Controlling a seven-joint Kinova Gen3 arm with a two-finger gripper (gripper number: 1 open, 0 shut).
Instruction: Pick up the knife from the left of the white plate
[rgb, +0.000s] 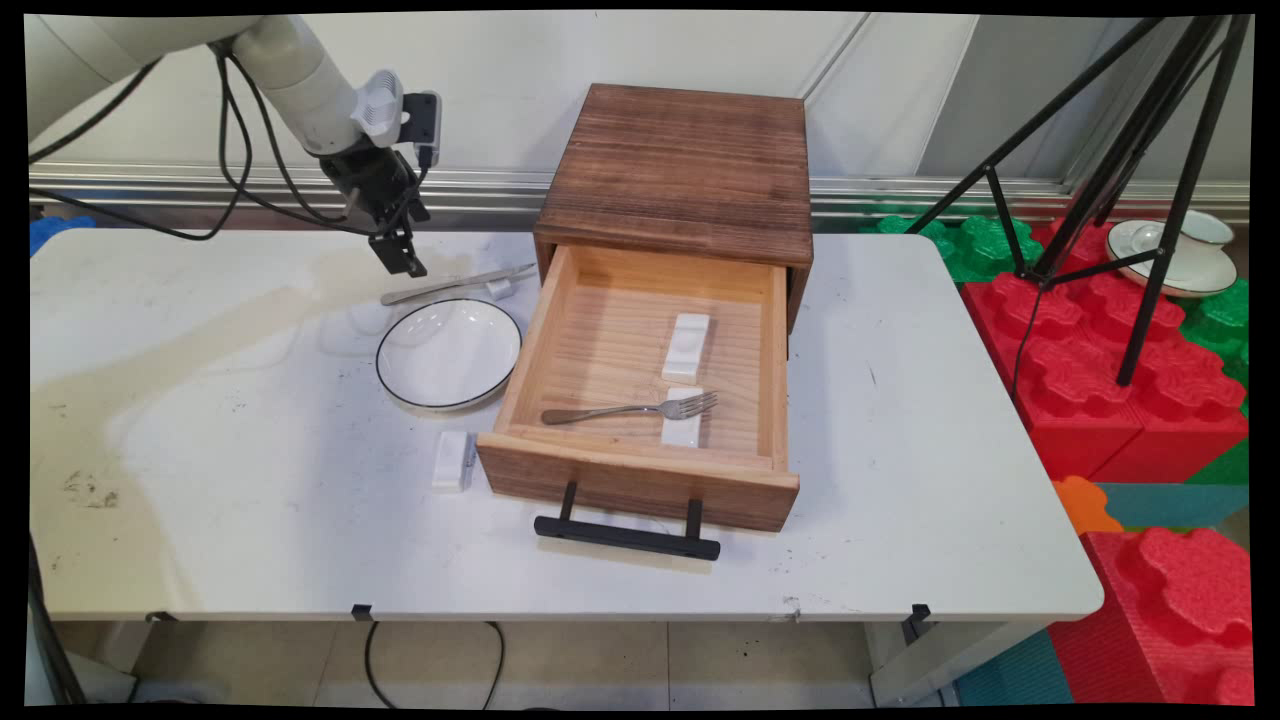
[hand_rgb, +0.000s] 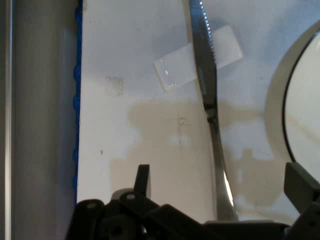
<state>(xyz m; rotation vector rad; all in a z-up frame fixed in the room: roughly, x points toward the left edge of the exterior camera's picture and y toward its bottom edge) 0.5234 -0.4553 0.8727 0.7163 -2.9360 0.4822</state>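
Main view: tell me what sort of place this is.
Probably a robot test lab, not a home. A tripod stands on red and green foam blocks beside the table, where the gripper hangs open above a knife near an open drawer.

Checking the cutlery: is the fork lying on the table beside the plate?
No, the fork lies inside the open drawer, across a white rest.
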